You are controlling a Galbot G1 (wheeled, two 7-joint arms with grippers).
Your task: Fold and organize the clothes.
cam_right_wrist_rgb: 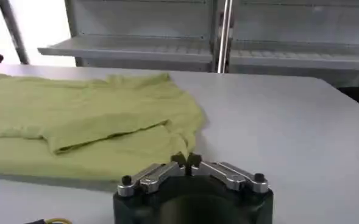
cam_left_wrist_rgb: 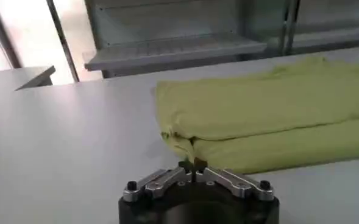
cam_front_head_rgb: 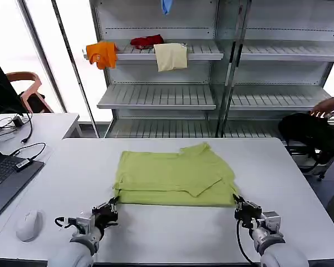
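The shirt (cam_front_head_rgb: 175, 173) lies flat in the middle of the white worktop (cam_front_head_rgb: 278, 183), already folded part way, with the sleeves tucked in on top. Your left pincer (cam_front_head_rgb: 112, 207) sits at the near left corner, tips pressed together on the shirt's hem. Your right pincer (cam_front_head_rgb: 237, 203) sits at the near right corner, tips together at the cloth edge; you cannot tell if it has a real hold. This looks like a pull to slide the shirt nearer. You will likely need to drag both corners evenly along the worktop towards you. The shirt is soft, thin, lime cotton, lightly wrinkled. The worktop is smooth and hard.
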